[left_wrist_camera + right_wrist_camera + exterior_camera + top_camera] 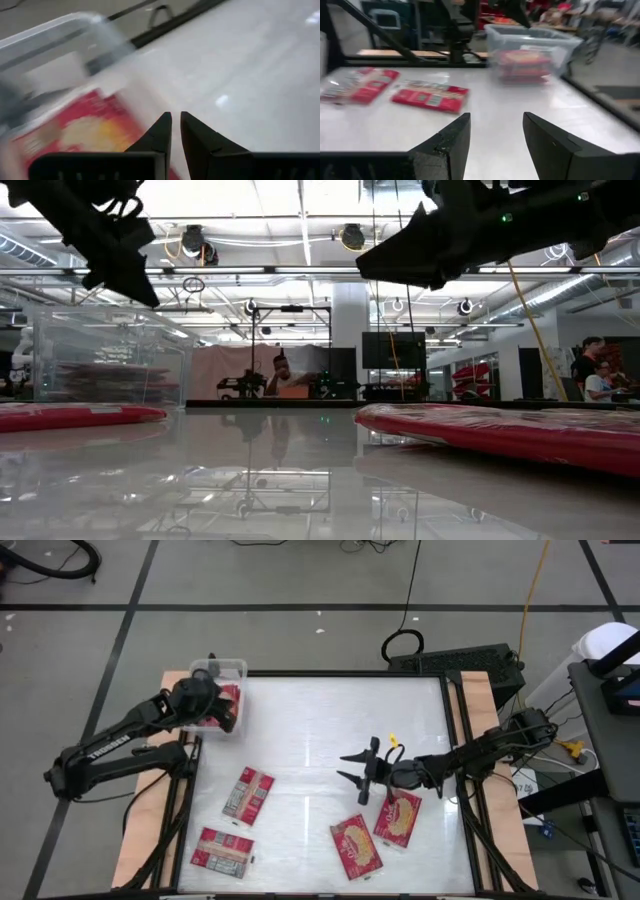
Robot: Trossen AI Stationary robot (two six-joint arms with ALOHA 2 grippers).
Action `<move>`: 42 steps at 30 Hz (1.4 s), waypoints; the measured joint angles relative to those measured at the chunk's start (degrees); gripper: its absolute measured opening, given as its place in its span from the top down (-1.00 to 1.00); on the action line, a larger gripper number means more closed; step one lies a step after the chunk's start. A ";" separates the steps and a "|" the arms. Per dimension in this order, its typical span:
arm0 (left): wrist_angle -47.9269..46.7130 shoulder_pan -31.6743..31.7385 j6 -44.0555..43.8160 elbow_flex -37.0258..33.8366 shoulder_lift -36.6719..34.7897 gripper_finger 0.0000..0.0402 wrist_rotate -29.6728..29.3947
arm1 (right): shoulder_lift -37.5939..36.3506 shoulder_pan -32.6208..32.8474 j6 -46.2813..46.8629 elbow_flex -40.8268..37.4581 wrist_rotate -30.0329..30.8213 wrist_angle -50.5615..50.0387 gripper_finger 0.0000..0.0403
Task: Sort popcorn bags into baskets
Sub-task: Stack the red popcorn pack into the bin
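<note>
Four popcorn bags (246, 795) lie loose on the near half of the counter (320, 730), their print too small to read. Mid-counter, the right gripper (352, 768) hovers level, jaws wide apart, empty. Far left, the left gripper (207, 700) hangs over the clear basket (232, 667) holding more bags, jaws nearly closed, gripping nothing.

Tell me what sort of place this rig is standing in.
Probably a robotics lab or open workshop. The low view shows exposed ceiling pipes and lights, a person seated at a bench and more people off to the side. From above, a bare concrete floor with taped lines and loose cables surrounds the table.
</note>
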 joint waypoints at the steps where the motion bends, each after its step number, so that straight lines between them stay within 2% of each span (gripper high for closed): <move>1: 0.62 -1.62 0.38 0.00 -0.01 0.79 0.51 | 0.03 -0.22 1.40 0.00 -1.26 -0.10 0.14; 4: 2.51 -7.39 1.18 0.00 -0.32 0.79 0.77 | 0.38 -0.85 5.78 0.88 -3.69 -2.33 0.14; 9: 4.04 -18.60 1.36 -0.02 -0.44 0.79 -0.57 | 1.48 -0.99 9.34 5.39 -4.27 -8.76 0.14; 16: 4.07 -35.31 -0.59 -0.02 -0.27 0.79 -3.93 | 3.95 -0.91 9.41 7.51 -4.55 -8.52 0.14; 19: 4.10 -42.76 -2.43 -0.02 -0.19 0.79 -7.37 | 4.76 -0.81 10.23 7.48 -5.12 -8.15 0.14; 22: 4.21 -50.24 -3.74 -0.02 1.33 0.79 -9.24 | 5.72 -0.63 10.63 7.48 -5.34 -7.70 0.14; 26: 4.17 -58.90 -8.07 -0.02 6.33 0.77 -8.86 | 7.07 -0.07 10.65 7.46 -5.38 -7.27 0.14; 30: 4.26 -66.51 -15.47 -0.04 12.77 0.57 -8.72 | 7.78 0.07 10.63 7.46 -5.38 -6.86 0.14; 38: 7.74 -77.90 -28.20 -0.04 26.97 -0.15 -10.20 | 7.78 0.07 9.89 7.43 -5.40 -6.78 0.14; 42: 7.95 -83.37 -32.04 -0.04 34.14 -0.29 -12.95 | 7.78 0.07 9.98 7.43 -5.40 -6.78 0.14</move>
